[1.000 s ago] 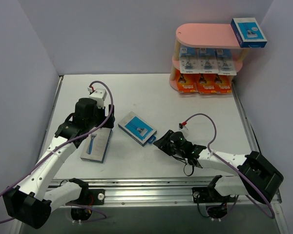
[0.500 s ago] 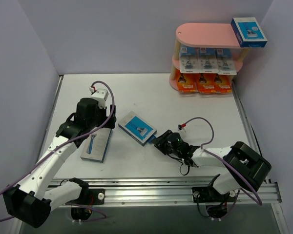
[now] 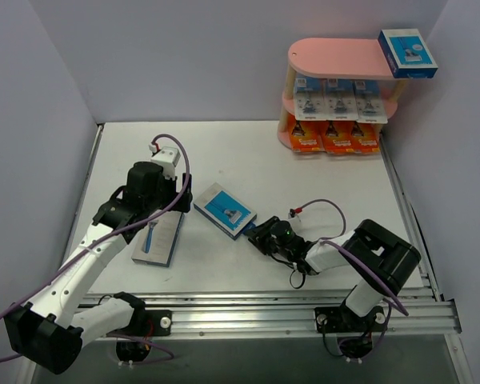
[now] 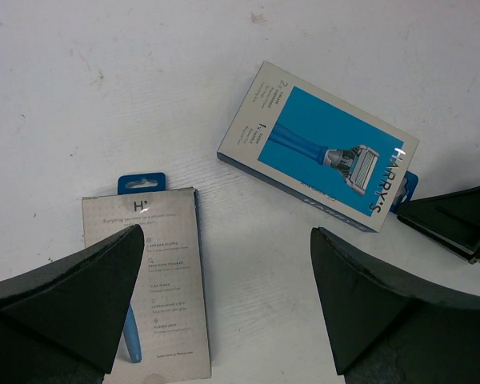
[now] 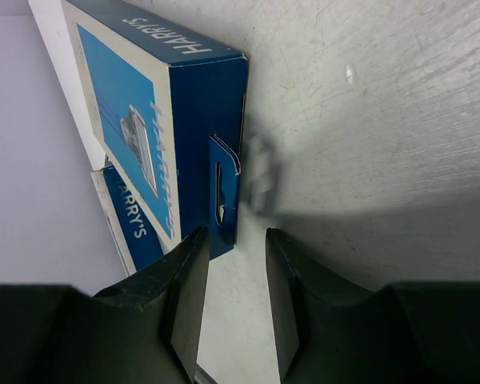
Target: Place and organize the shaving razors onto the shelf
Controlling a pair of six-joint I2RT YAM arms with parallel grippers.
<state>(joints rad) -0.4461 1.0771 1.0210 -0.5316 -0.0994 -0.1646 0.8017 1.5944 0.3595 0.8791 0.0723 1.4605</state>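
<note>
Blue-fronted, the Harry's box [image 3: 224, 210] lies flat in the middle of the table [image 3: 304, 184]. Its hang tab [image 5: 224, 188] sits just ahead of the right gripper [image 5: 236, 240], whose jaws stand narrowly apart with nothing between them. Beside it a grey razor pack [image 4: 156, 272] lies under the left gripper [image 4: 228, 236], spread wide and empty, while far back the pink shelf [image 3: 336, 58] carries orange boxes [image 3: 334, 138], blister cards [image 3: 338, 100] and one blue box [image 3: 407, 53] on top.

We stretch our left arm [image 3: 88, 256] forward, and the left gripper [image 4: 226, 232] hangs just left of the blue box [image 3: 224, 210], jaws spread wide. Our right arm [image 3: 336, 254] lies low and doubled back toward the box's near-right end. The right gripper [image 5: 234, 234] is level there, jaws only a narrow gap apart.
</note>
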